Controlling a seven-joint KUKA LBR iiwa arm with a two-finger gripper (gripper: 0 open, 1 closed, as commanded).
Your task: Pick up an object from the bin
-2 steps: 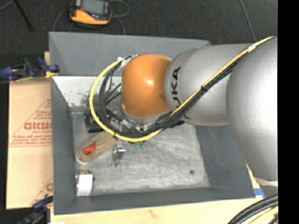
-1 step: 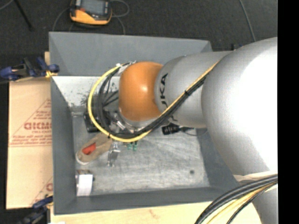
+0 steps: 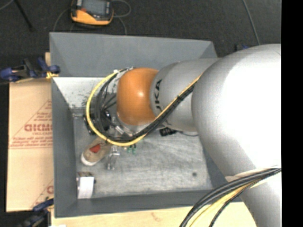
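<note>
While the arm (image 3: 227,108) reaches in from the right, its orange cover (image 3: 135,96) and looped cables (image 3: 88,110) low over the left part of the grey bin (image 3: 61,126), the gripper (image 3: 112,160) hangs just right of a tan, rounded thing with a red patch (image 3: 93,154). This thing lies on the bin floor toward the near left. Whether the two touch, and whether the gripper is open or closed, cannot be told. A white roll-like thing (image 3: 86,187) lies in the near left corner, apart from both. A small green bit (image 3: 132,149) shows just right of the gripper.
</note>
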